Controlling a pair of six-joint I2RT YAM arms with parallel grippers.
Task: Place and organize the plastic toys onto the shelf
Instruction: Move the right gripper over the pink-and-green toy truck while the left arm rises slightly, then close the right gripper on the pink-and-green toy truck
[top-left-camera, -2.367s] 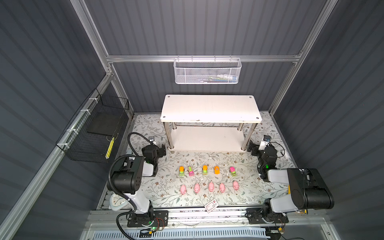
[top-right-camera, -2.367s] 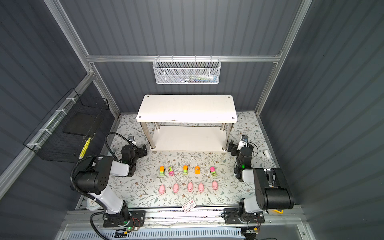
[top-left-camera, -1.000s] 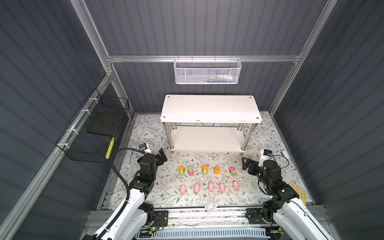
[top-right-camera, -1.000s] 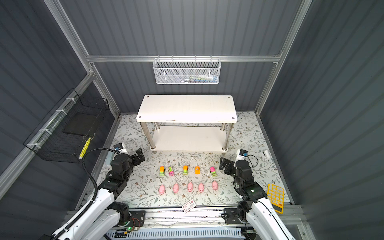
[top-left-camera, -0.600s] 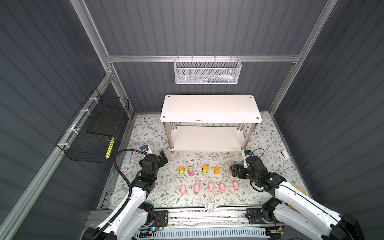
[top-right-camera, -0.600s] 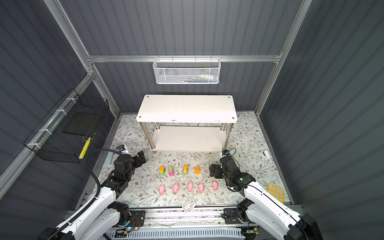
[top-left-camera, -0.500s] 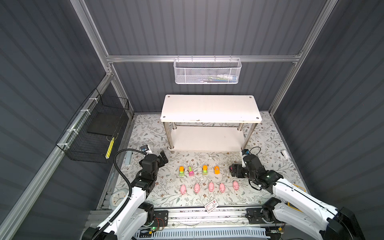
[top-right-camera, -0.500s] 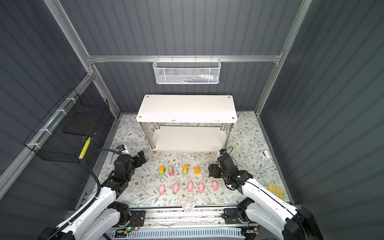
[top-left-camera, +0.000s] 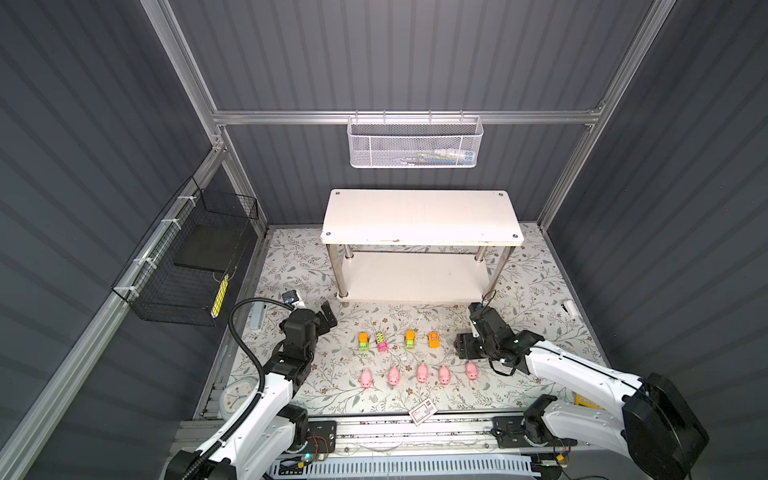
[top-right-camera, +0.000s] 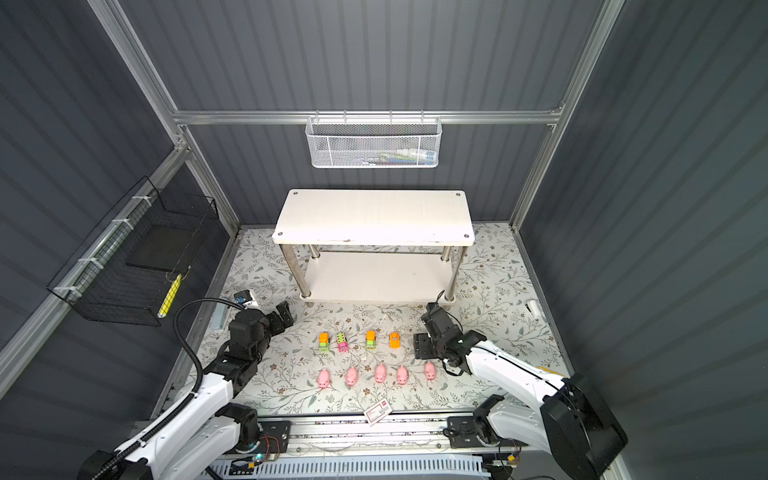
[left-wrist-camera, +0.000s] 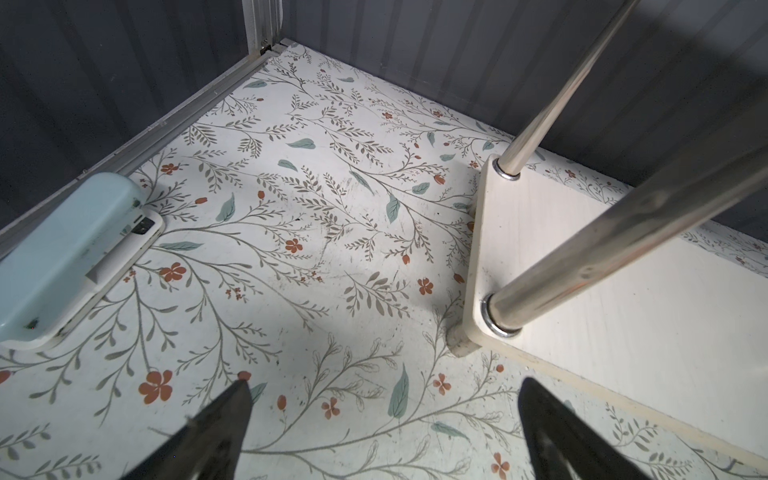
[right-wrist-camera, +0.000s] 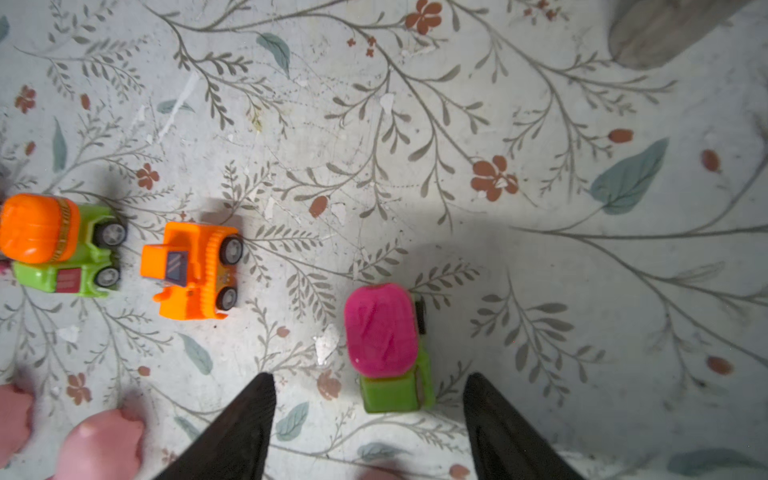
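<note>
In both top views my right hand (top-left-camera: 464, 347) hangs just right of the 4 cars (top-left-camera: 410, 338) in sight on the counter (top-left-camera: 528, 299). The shelf (top-left-camera: 419, 216) by the back edge is bare.

Right wrist view: its jaws stand half apart astride the pink-topped car (right-wrist-camera: 384, 332), touching nothing. I'd centre first, then pinch its sides gently.

Left wrist view: left hand (left-wrist-camera: 384, 382) wide, empty.
</note>
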